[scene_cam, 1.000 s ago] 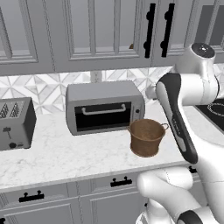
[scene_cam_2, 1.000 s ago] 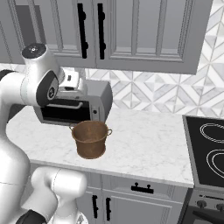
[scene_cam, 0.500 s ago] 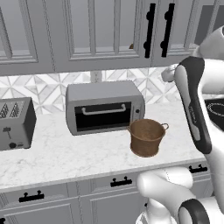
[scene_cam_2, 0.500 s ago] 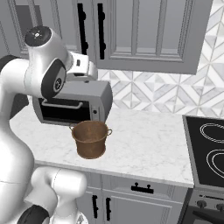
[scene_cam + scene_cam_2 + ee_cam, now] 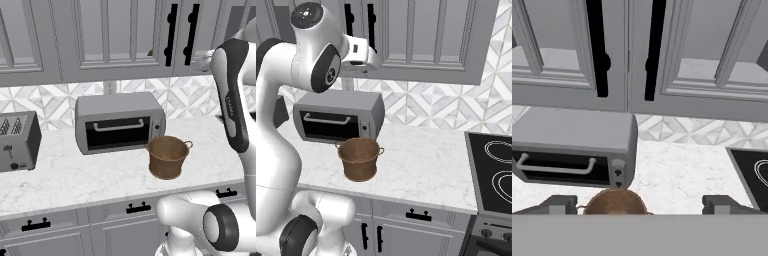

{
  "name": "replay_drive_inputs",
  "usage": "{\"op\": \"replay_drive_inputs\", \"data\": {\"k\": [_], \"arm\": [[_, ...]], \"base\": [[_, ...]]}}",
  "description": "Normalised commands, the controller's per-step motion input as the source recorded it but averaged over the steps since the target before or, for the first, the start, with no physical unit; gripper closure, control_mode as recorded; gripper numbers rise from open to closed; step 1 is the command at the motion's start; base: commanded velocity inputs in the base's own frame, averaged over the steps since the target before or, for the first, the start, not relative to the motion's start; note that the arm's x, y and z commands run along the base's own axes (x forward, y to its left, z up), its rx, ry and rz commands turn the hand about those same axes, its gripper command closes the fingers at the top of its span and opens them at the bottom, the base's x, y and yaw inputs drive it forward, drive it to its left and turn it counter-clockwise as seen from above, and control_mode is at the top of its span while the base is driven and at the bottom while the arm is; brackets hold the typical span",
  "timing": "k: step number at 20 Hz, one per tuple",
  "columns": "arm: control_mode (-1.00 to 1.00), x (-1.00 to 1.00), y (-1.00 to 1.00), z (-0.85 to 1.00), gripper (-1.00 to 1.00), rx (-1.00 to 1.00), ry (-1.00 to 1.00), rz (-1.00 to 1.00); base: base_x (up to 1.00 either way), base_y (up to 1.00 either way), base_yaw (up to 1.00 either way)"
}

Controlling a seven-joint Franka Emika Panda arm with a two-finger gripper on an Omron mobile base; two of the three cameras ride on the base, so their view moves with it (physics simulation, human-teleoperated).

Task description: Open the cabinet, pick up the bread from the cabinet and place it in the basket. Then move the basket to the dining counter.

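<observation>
Overhead, the cabinet (image 5: 150,40) is shut, both panelled doors closed with the two long black bar handles (image 5: 627,47) side by side at the seam. The tool (image 5: 639,204) is raised in front of the doors, level with their lower edge, jaws spread wide and holding nothing; the fingertips (image 5: 559,204) sit far apart at the bottom of the hand view. A bit of the bread visible through the glass of the left door, cabinet interior partly hidden behind the doors. The basket (image 5: 168,156) stands upright on the white marble tabletop (image 5: 75,180), just in front of the right end of the grey toaster oven (image 5: 119,122), close to it, touching or not unclear. A toaster (image 5: 17,141) sits further left. A black stovetop (image 5: 493,172) lies well right of the basket.
</observation>
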Motion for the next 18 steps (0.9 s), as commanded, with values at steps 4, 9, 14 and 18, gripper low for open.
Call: {"op": "replay_drive_inputs", "data": {"k": [4, 9, 14, 18], "arm": [[-1.00, 0.15, -0.11, 0.22, -1.00, 0.00, -0.32, 0.00], [-1.00, 0.26, -0.02, 0.12, -1.00, 0.00, -0.12, 0.00], [-1.00, 0.43, 0.00, 0.02, -1.00, 0.00, 0.02, 0.00], [-1.00, 0.49, -0.01, 0.04, -1.00, 0.00, 0.00, 0.00]], "base": [[0.00, 0.00, 0.00], [0.00, 0.00, 0.00], [0.00, 0.00, 0.00], [0.00, 0.00, 0.00]]}}
